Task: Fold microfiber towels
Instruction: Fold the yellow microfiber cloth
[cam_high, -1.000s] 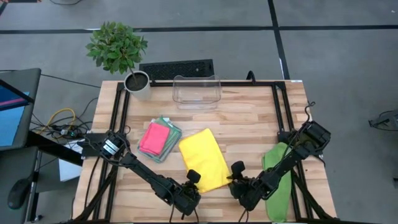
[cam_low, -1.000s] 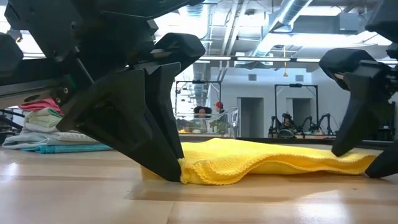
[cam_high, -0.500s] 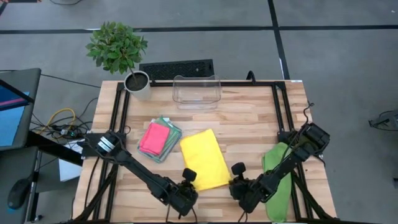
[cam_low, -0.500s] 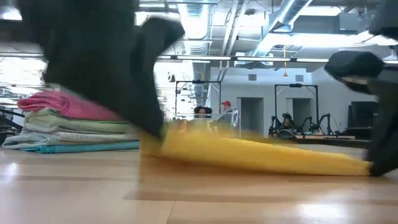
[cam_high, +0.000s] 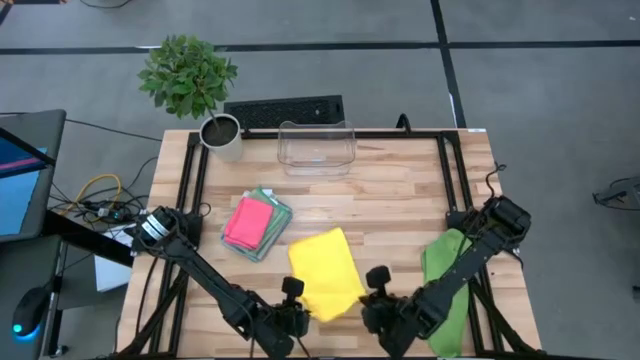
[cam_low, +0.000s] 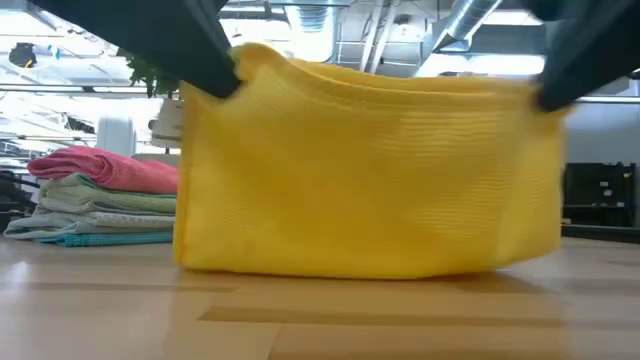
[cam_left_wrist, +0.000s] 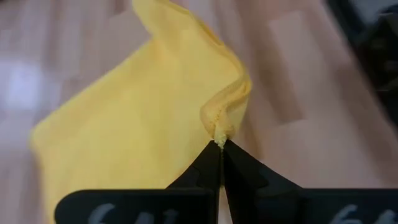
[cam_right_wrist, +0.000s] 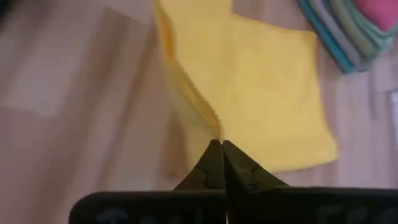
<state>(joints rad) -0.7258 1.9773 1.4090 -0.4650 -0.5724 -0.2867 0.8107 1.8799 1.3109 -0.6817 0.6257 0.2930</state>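
A yellow microfiber towel (cam_high: 325, 275) has its near edge lifted and hangs like a curtain in the low view (cam_low: 370, 170), with its lower part (cam_low: 370, 265) on the table. My left gripper (cam_high: 303, 312) is shut on the towel's near left corner, and my right gripper (cam_high: 363, 300) is shut on its near right corner. A stack of folded towels (cam_high: 255, 222), pink on top, lies to the left. A green towel (cam_high: 450, 290) lies under my right arm. My left gripper pinches the yellow towel's near left corner (cam_left_wrist: 219, 132) between its two shut fingers (cam_left_wrist: 208, 165), slanting down from the near side. The corner is bunched and lifted clear, and the cloth hangs below it. My right gripper pinches the near right corner (cam_right_wrist: 212, 132) between its shut fingers (cam_right_wrist: 236, 165), also slanting down from the near side. The towel's edge (cam_low: 390, 82) spans between the two holds, slightly sagging.
A clear plastic bin (cam_high: 316, 148) stands at the far edge, and a potted plant (cam_high: 222, 135) at the far left corner. Bare wood (cam_high: 400, 210) lies between the bin and the yellow towel.
My right gripper has shut on the towel's near right corner. Both grippers have risen and drawn a little toward the table's near edge. The yellow towel's near edge has been lifted clear and now hangs upright, while its far part has stayed on the table.
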